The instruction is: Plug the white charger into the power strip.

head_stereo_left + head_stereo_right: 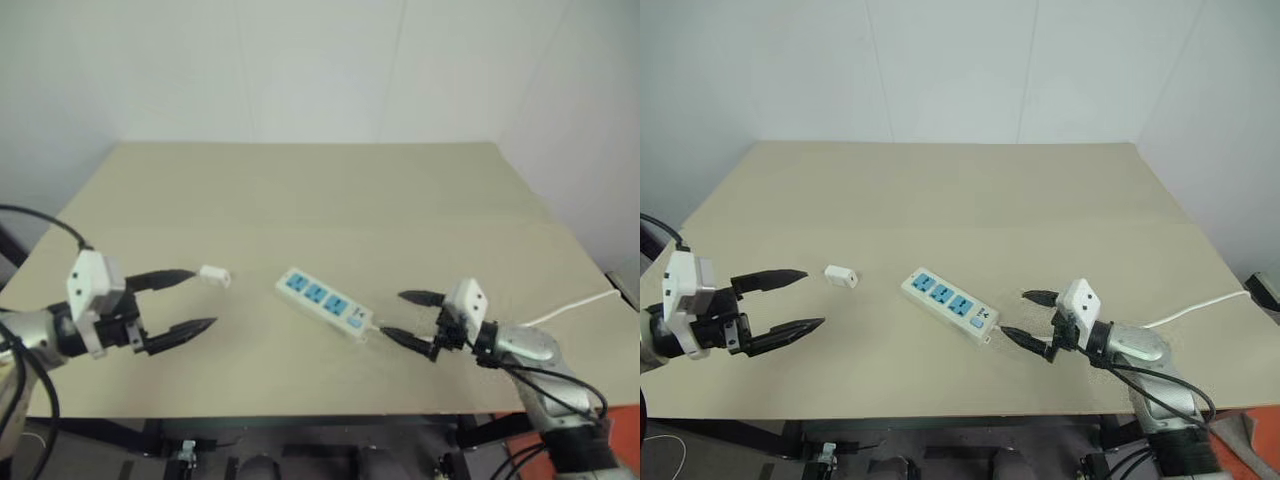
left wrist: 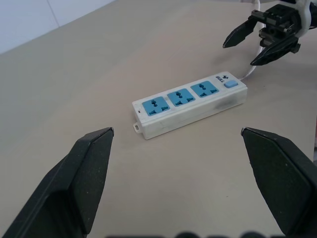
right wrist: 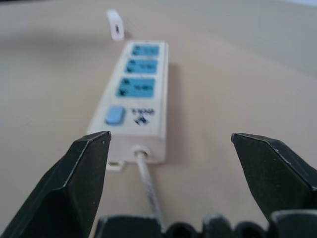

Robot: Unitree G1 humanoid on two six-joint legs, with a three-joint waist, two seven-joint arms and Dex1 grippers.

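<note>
Beige table (image 1: 300,200), white walls; both claws (image 1: 180,300) (image 1: 408,318) wide, seemingly empty.

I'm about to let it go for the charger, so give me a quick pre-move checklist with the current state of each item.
1. Left gripper open and holding nothing: ok.
2. Right gripper open, clear of the power strip: ok.
3. White charger lies free on the table, just past the left gripper's fingertips: ok.
4. Charger already in a socket: not ok, it lies apart from the strip.
5. All three blue sockets free: ok.
6. Which way the charger's prongs face: cannot tell.
</note>
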